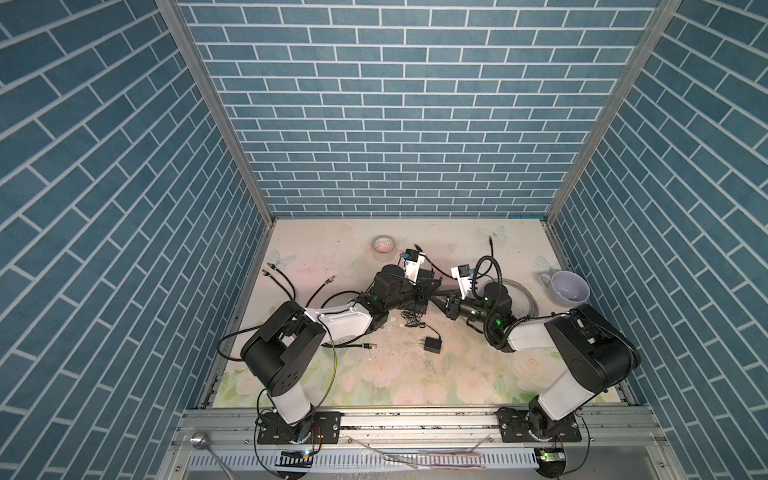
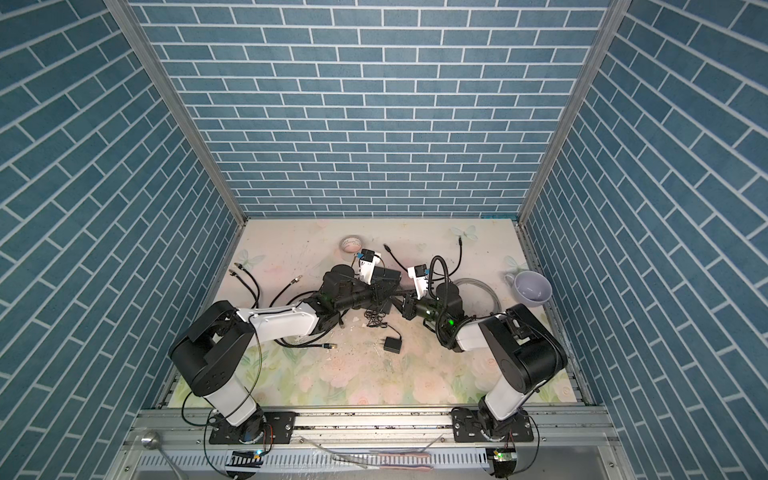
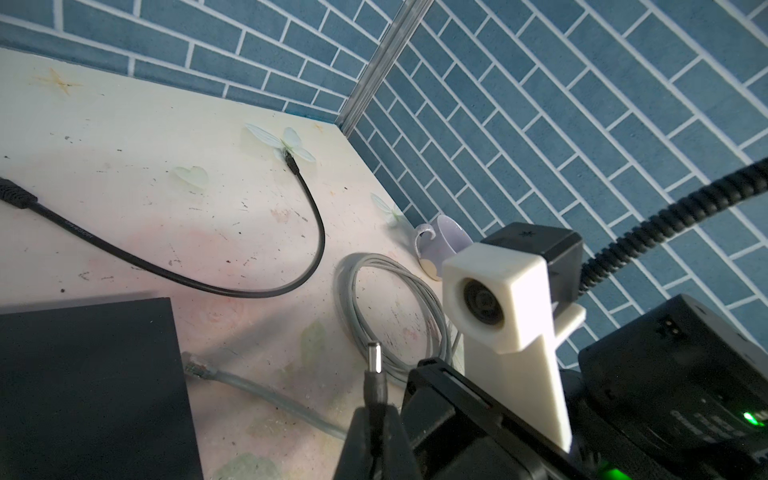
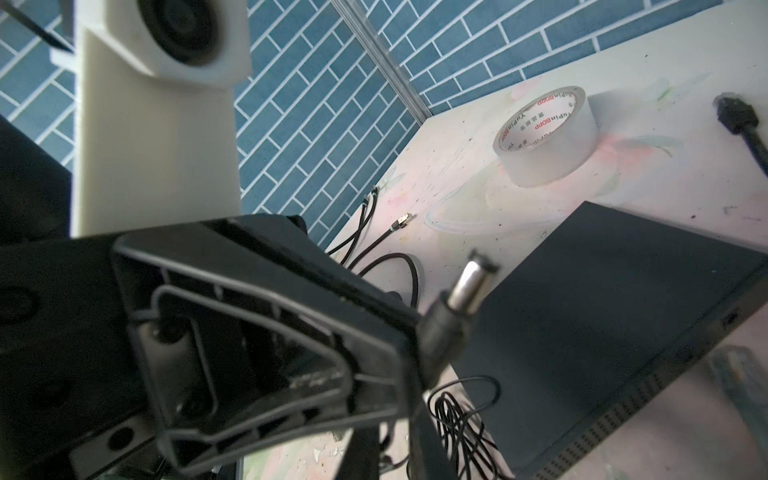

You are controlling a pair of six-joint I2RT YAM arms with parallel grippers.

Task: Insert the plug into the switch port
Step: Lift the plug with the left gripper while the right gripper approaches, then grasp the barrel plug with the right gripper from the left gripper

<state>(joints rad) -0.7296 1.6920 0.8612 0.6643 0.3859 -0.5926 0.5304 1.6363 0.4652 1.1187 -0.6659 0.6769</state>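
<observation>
The only words that can be read stand on the tape roll (image 4: 546, 137). In the right wrist view its pale inner core carries red print, "YuPinBOPP", repeated around the ring. Smaller red characters sit between the repeats and are too fine to make out. In both top views the same roll (image 1: 383, 241) (image 2: 351, 239) shows only faint red specks on its core. To the right of the tape roll lies a black cable (image 3: 79, 230). In the left wrist view pale lettering runs along its jacket, too small to read.
</observation>
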